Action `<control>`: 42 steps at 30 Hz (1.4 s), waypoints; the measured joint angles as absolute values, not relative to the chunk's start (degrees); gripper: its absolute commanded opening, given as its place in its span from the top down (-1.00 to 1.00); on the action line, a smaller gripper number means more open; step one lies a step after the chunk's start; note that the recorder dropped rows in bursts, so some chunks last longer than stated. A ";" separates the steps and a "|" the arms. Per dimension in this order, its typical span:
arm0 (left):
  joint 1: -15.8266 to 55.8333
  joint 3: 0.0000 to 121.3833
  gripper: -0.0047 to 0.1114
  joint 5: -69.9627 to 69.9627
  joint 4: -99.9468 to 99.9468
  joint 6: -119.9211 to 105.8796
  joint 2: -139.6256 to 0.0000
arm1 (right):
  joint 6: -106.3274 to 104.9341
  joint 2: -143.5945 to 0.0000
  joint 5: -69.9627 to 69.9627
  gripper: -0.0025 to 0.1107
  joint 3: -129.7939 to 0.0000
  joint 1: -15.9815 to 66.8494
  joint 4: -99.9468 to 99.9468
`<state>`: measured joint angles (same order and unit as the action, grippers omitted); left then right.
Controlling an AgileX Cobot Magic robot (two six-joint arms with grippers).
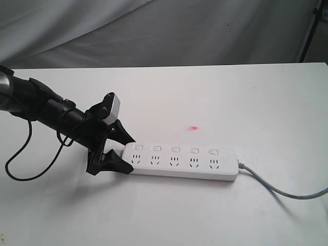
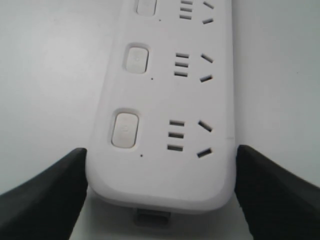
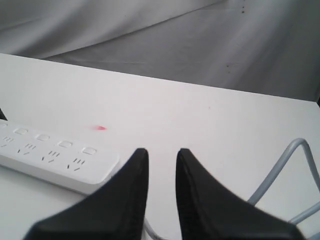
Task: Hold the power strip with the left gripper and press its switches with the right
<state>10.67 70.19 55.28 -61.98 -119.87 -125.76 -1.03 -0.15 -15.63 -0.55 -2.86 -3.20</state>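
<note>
The white power strip [image 1: 200, 171] lies flat on the white table, five outlets and five switches in a row, its grey cord [image 1: 287, 192] running off to the right. My left gripper [image 1: 132, 156] straddles the strip's left end, one black finger against each long side, shut on it. In the left wrist view the strip [image 2: 165, 100] fills the gap between the two fingers [image 2: 45, 195]. My right gripper [image 3: 161, 150] is out of the exterior view; it hovers past the strip's cord end [image 3: 50, 160], narrowly open, holding nothing.
A small red spot [image 1: 193, 127] marks the table behind the strip. A looping black cable [image 1: 20, 159] hangs from the left arm. Grey cloth [image 1: 164, 31] backs the table's far edge. The cord [image 3: 285, 165] curves beside my right gripper.
</note>
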 measured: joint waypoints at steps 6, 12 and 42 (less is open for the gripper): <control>10.67 70.19 0.86 55.28 -62.08 -119.87 -125.76 | -1.03 -0.15 -18.78 0.62 -0.19 -2.86 -3.20; 10.67 70.19 0.86 55.28 -62.08 -119.87 -125.76 | -1.03 -0.15 -19.41 0.62 -0.19 -2.86 -2.88; 10.67 70.19 0.86 55.28 -62.08 -119.87 -125.76 | -0.92 -0.15 -19.63 0.62 -0.19 -2.86 -2.44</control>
<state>10.67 70.19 55.28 -62.08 -119.87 -125.76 -0.92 -0.15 -19.63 -0.19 -2.86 -2.44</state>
